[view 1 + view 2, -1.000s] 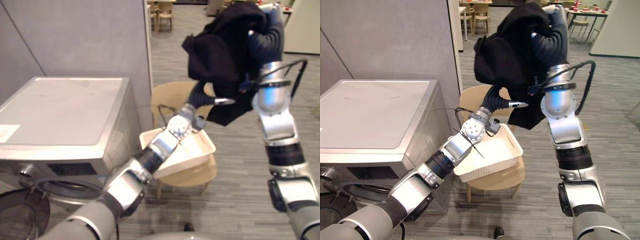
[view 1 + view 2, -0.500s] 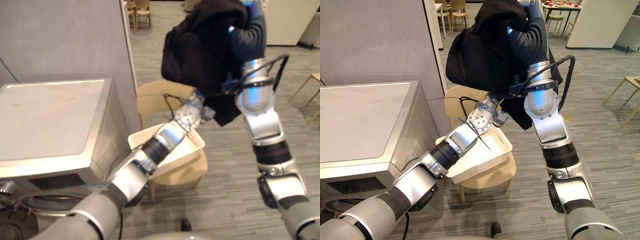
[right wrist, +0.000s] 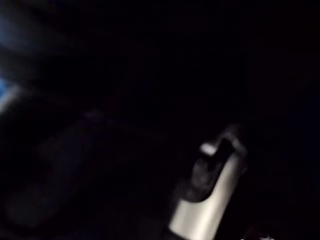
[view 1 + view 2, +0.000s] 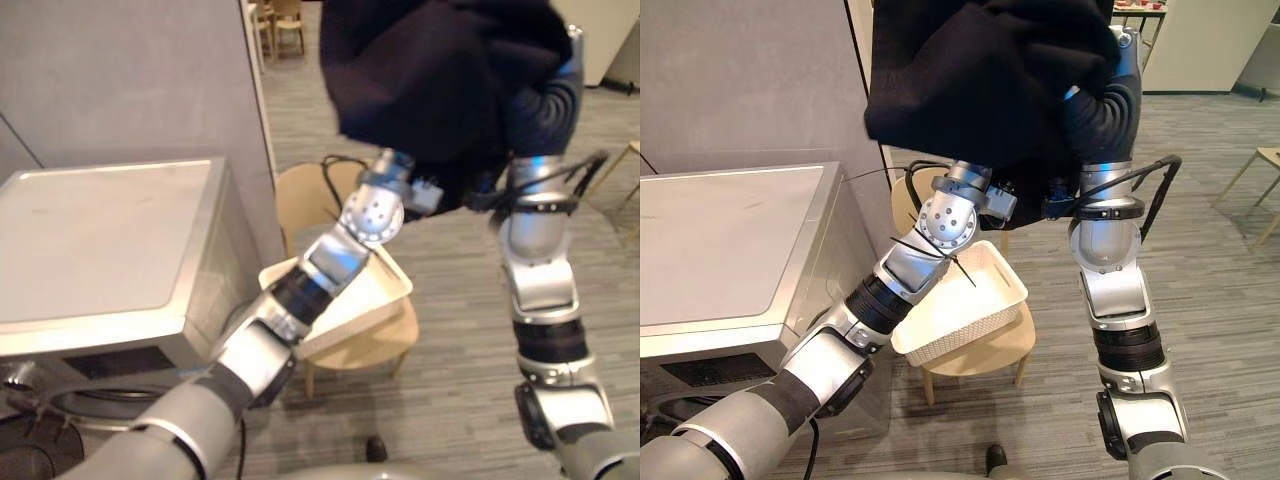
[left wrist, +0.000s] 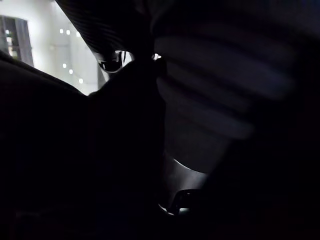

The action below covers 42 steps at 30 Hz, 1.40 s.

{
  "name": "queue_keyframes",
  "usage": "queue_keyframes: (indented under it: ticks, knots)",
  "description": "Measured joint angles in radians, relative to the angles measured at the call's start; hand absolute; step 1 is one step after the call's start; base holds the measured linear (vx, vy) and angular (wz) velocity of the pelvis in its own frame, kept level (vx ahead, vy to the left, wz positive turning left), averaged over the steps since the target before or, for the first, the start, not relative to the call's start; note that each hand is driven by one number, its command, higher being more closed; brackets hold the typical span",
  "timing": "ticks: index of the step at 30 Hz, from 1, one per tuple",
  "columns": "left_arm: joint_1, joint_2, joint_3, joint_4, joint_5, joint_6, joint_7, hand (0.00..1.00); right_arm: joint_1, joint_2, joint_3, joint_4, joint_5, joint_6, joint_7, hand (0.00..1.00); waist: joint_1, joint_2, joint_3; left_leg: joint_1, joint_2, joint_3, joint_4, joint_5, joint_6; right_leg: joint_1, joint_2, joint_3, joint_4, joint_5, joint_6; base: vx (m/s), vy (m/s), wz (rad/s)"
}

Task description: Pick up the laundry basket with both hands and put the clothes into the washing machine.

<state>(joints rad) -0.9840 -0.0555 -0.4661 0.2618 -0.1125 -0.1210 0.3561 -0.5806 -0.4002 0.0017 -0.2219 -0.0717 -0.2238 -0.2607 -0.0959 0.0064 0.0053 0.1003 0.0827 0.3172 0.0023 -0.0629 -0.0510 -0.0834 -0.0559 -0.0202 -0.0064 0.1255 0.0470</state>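
Lifted higher, the black garment (image 4: 985,75) now covers the left hand and part of the right; their grip cannot be told.

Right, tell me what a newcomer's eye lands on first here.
The big black garment, bunched and held high in the middle, looms above everything else. Below it a white laundry basket, apparently empty, sits on a wooden chair. The silver washing machine stands just to the left of them.
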Motion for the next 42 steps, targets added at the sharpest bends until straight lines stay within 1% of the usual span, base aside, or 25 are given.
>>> queue_keyframes:
  ticks: [3,8,9,14,18,21,24,25,29,30,32,33,34,35,37,39,40,42]
  knots:
    - [0.003,0.0,0.006,-0.001,0.007,0.0,0.0,1.0,0.031,0.0,-0.01,0.0,0.0,-0.004,-0.002,1.0,0.0,0.007,0.004,-0.001,0.002,-0.003,0.0,0.0,0.0,0.001,0.001,-0.004,0.0,0.0,0.0,0.0,-0.005,0.01]
    - [0.036,-0.002,0.006,-0.038,0.03,0.0,-0.005,1.0,0.09,0.001,-0.047,0.0,0.0,-0.004,-0.002,1.0,0.0,0.008,0.004,-0.001,0.003,-0.011,0.0,0.0,0.0,0.005,0.001,-0.007,-0.001,0.0,0.0,0.0,-0.006,0.05]
    - [0.045,-0.002,0.007,-0.039,0.04,0.0,-0.005,1.0,0.107,0.003,-0.057,0.0,0.0,-0.003,-0.001,0.0,0.001,0.008,0.004,0.001,0.003,-0.012,0.0,0.0,0.0,0.008,0.001,-0.008,-0.002,0.0,0.0,0.0,-0.001,0.03]
    - [0.105,-0.002,0.027,-0.039,0.06,-0.001,-0.011,1.0,0.185,0.017,-0.134,-0.006,0.0,0.009,0.0,0.0,0.006,0.008,0.004,0.001,0.002,-0.013,0.0,0.0,0.0,0.009,0.0,-0.009,-0.002,-0.001,0.001,0.0,0.0,0.0]
    - [0.181,0.003,0.037,-0.039,0.093,-0.001,-0.035,1.0,0.31,0.025,-0.237,-0.099,0.013,0.005,0.004,0.0,0.006,0.011,0.007,0.001,0.003,-0.013,0.0,0.0,0.0,0.009,0.0,-0.008,-0.002,-0.002,0.002,0.0,0.0,0.0]
    - [0.254,0.019,0.037,-0.046,0.126,-0.001,-0.068,1.0,0.409,0.035,-0.336,-0.155,0.023,-0.002,0.005,0.0,0.001,0.012,0.007,0.0,0.003,-0.012,0.0,-0.002,-0.002,0.009,0.001,-0.007,-0.002,-0.003,0.003,0.0,0.0,0.0]
    - [0.331,0.029,0.037,-0.108,0.144,-0.001,-0.097,1.0,0.519,0.06,-0.4,-0.182,0.023,-0.009,0.005,0.0,-0.002,0.014,0.008,-0.001,0.004,-0.009,-0.001,-0.004,-0.002,0.009,0.003,-0.004,-0.001,-0.01,0.008,-0.02,-0.009,-0.03]
    - [0.365,0.029,0.037,-0.13,0.154,-0.003,-0.105,1.0,0.563,0.083,-0.423,-0.189,0.023,-0.01,0.005,0.0,-0.002,0.016,0.008,-0.001,0.005,-0.008,-0.001,-0.007,-0.003,0.009,0.003,-0.004,0.001,-0.017,0.013,0.0,0.0,0.0]
    - [0.48,0.03,0.038,-0.168,0.165,-0.01,-0.138,1.0,0.666,0.169,-0.454,-0.193,0.023,-0.013,0.004,0.0,-0.003,0.022,0.009,0.001,0.005,-0.007,0.0,-0.014,0.001,0.008,0.003,-0.001,0.004,-0.021,0.012,0.0,0.0,0.0]
    - [0.556,0.03,0.071,-0.191,0.164,-0.01,-0.139,1.0,0.705,0.228,-0.506,-0.183,0.028,-0.006,-0.002,0.0,-0.003,0.029,0.008,0.001,0.005,-0.006,0.0,-0.016,0.0,0.008,0.003,-0.001,0.004,-0.023,0.013,0.0,0.0,0.0]
    - [0.651,0.039,0.131,-0.212,0.163,-0.01,-0.137,1.0,0.761,0.282,-0.548,-0.154,0.038,-0.002,-0.021,0.0,-0.004,0.032,0.009,0.001,0.005,-0.006,0.001,-0.017,-0.002,0.008,0.004,-0.001,0.005,-0.025,0.013,0.0,0.0,0.0]
    - [0.679,0.051,0.143,-0.219,0.162,-0.01,-0.137,1.0,0.782,0.3,-0.554,-0.144,0.044,0.002,-0.025,0.0,-0.004,0.034,0.009,0.001,0.006,-0.006,0.002,-0.018,-0.003,0.008,0.004,-0.001,0.005,-0.025,0.013,0.0,0.0,0.0]
    - [0.753,0.076,0.163,-0.232,0.137,-0.01,-0.147,1.0,0.845,0.345,-0.548,-0.125,0.052,0.01,-0.024,0.0,-0.004,0.038,0.006,0.0,0.006,-0.007,0.003,-0.02,-0.004,0.008,0.004,-0.001,0.005,-0.027,0.012,0.0,0.0,0.0]
    - [0.784,0.08,0.171,-0.239,0.121,-0.01,-0.153,1.0,0.87,0.365,-0.538,-0.115,0.053,0.011,-0.022,0.0,-0.003,0.038,0.006,0.0,0.007,-0.008,0.004,-0.021,-0.004,0.008,0.004,-0.002,0.006,-0.027,0.011,0.03,0.0,0.05]
    - [0.917,0.079,0.166,-0.268,0.096,-0.009,-0.18,1.0,0.97,0.446,-0.485,-0.066,0.074,0.017,-0.005,0.0,0.002,0.037,0.006,-0.001,0.006,-0.012,0.01,-0.028,-0.004,0.009,0.002,-0.006,0.01,-0.03,0.011,0.03,0.01,0.06]
    - [1.002,0.079,0.152,-0.27,0.08,-0.009,-0.206,1.0,1.025,0.489,-0.432,-0.017,0.083,0.023,0.024,0.0,0.002,0.037,0.006,0.0,0.007,-0.016,0.014,-0.033,-0.001,0.012,-0.003,-0.01,0.02,-0.039,0.014,0.03,0.017,0.07]
    - [1.031,0.079,0.148,-0.271,0.073,-0.009,-0.217,1.0,1.046,0.499,-0.418,0.001,0.091,0.026,0.034,0.0,0.002,0.037,0.006,0.001,0.007,-0.018,0.015,-0.034,0.0,0.013,-0.006,-0.013,0.025,-0.043,0.018,0.02,0.018,0.14]
    - [1.146,0.079,0.125,-0.3,0.049,-0.009,-0.254,1.0,1.102,0.527,-0.395,0.073,0.112,0.036,0.063,0.0,0.003,0.036,0.006,0.003,0.003,-0.032,0.023,-0.041,0.009,0.02,-0.018,-0.03,0.042,-0.056,0.023,0.03,0.033,0.24]
